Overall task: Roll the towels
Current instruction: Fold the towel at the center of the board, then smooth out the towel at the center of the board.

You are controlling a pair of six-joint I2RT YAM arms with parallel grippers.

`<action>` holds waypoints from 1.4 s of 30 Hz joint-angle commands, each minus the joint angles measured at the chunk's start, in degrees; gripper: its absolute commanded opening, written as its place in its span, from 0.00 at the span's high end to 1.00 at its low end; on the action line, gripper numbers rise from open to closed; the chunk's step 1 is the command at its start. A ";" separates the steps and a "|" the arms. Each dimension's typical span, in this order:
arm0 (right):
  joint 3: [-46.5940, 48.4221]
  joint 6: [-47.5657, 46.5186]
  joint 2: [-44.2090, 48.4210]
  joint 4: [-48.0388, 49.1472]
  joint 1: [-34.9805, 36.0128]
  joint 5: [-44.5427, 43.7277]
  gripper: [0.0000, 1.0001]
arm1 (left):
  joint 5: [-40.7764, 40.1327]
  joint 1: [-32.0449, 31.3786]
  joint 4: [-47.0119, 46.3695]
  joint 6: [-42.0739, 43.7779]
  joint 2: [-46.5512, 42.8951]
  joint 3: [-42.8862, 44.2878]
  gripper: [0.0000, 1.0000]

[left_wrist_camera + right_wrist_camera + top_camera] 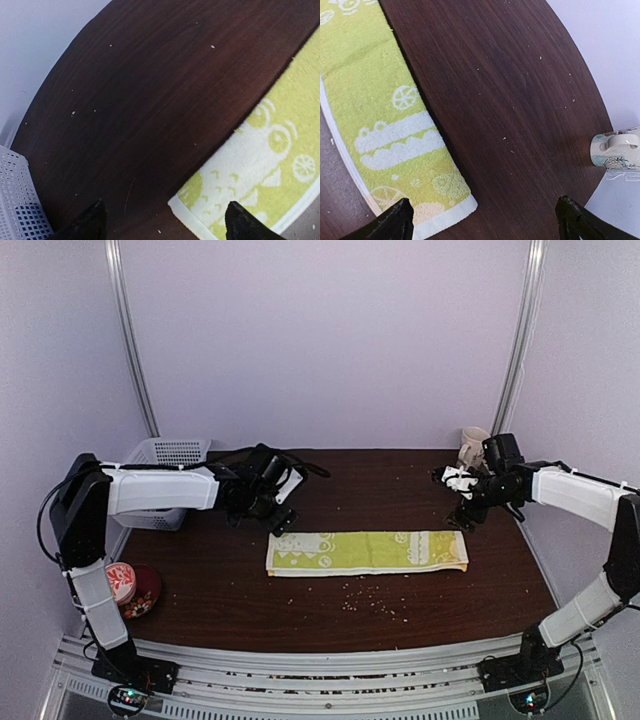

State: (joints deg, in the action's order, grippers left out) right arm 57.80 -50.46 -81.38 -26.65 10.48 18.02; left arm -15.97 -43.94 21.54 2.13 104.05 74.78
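L pincer [167,224] & R pincer [485,220] both wide open, empty.
Towel [367,552] flat on counter [400,490], a pincer near each end.

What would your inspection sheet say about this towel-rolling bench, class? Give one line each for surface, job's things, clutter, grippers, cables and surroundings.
Surface: dark wooden table, sprinkled with crumbs.
Job's things: one yellow-green towel lying flat in a long strip, not rolled; no second towel seen.
Clutter: white basket rear left, mug rear right, red-and-white tub front left.
Grippers: left gripper and right gripper both open, fingers holding nothing, one near each towel end.
Cables: black cable looping off the left arm.
Surroundings: pale walls, two metal poles.
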 commanded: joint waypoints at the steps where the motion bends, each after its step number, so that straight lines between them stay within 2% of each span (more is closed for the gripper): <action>1: -2.61 9.92 -4.43 11.78 2.64 -10.59 0.00 | -2.28 1.75 -4.34 -1.40 6.18 4.23 0.25; 9: -2.91 13.62 -11.27 15.07 4.02 -19.34 0.00 | -0.29 2.20 -5.47 -2.22 11.43 5.07 0.50; 22: -3.89 12.38 -19.12 14.74 3.94 -28.47 0.00 | 2.23 2.20 -7.04 -2.62 14.55 0.13 0.53; 27: -3.56 11.74 -18.82 13.50 3.93 -26.53 0.00 | 2.08 2.19 -7.06 -2.44 15.32 -0.66 0.53; 36: -3.58 12.14 -10.37 15.55 3.24 -26.76 0.00 | -2.48 2.28 -6.63 -2.82 13.73 -1.72 0.53; 38: -2.58 11.51 -10.16 13.39 3.23 -25.34 0.00 | -3.75 2.40 -6.20 -3.42 13.72 -2.18 0.53; 42: -0.07 5.85 -9.54 2.23 3.27 -15.62 0.00 | -3.90 3.19 -6.54 -4.45 13.40 -3.81 0.53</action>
State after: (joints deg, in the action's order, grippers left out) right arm 55.35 -39.75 -92.16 -14.57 13.89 -5.52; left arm -17.50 -41.98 12.49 -1.06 117.32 73.97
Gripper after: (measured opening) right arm 0.999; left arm 0.473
